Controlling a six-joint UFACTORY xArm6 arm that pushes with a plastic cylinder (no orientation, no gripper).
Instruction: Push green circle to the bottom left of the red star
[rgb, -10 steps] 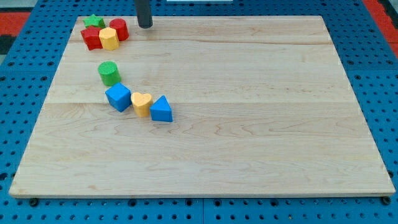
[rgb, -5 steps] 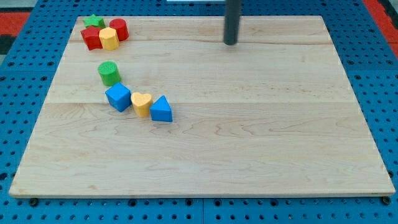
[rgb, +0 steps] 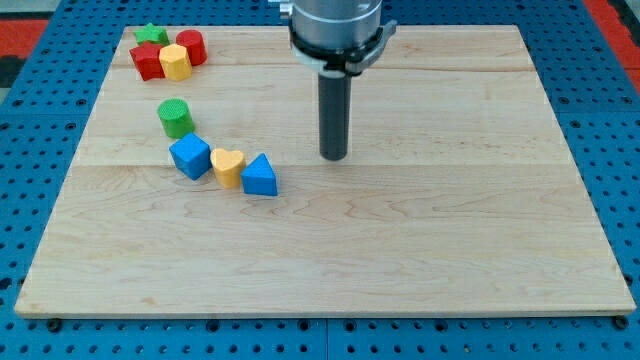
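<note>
Since the earlier frames my tip (rgb: 334, 157) has swung from the far left, near the cluster, across and nearer, and is now moving over mid-worktop, well apart to the right of every block; it carries no jaws, only a bare rod. Nearest to it is the blue triangle (rgb: 259, 176), last in a row of 3 with the yellow heart (rgb: 228, 167) and blue cube (rgb: 190, 157). Just beyond the cube stands the green circle (rgb: 175, 118), on the left side, apart from the cluster in the far left corner: the red star (rgb: 148, 62), yellow hexagon (rgb: 175, 62), red cylinder (rgb: 191, 47) and green star (rgb: 151, 35) packed together. Bare worktop (rgb: 450, 220) spreads over the whole right half and the near edge, while the cluster sits close to the far and left edges.
</note>
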